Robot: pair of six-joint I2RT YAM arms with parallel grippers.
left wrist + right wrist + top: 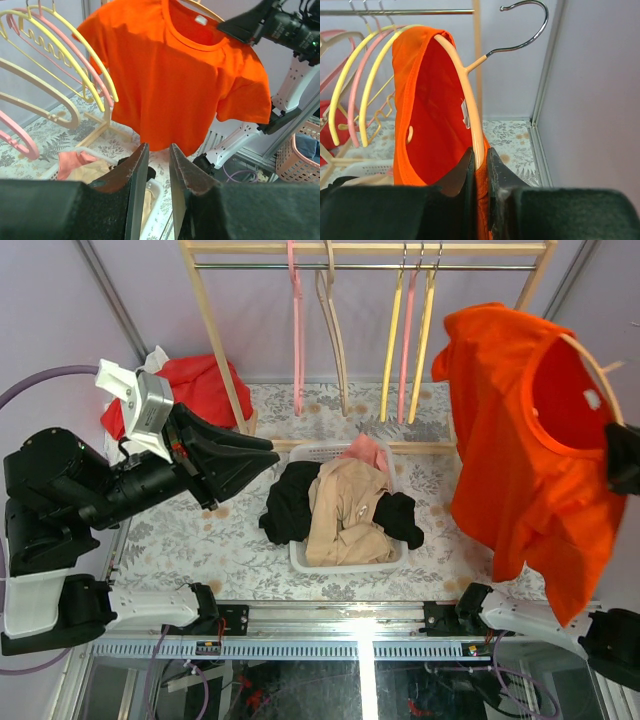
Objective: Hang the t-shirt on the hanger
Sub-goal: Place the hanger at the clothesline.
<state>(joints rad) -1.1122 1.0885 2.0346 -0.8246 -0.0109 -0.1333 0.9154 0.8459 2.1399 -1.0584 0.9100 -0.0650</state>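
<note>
T-shirt (510, 430) is draped on hanger (471, 105), held up right of basket (345, 567) w/ right jaws clamped on hanger's arm. Left jaws are seen slightly apart, apparently empty, left of basket, over desk (200, 540).

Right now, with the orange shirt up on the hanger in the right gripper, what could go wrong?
1. The right gripper pinches just one thin arm of the hanger, so the hanger could twist or slip under the load.
2. The t-shirt hangs askew in the overhead view, so it might slide off the lower shoulder.
3. The left gripper is off to the side and holds nothing, so it likely couldn't catch a slip.
</note>
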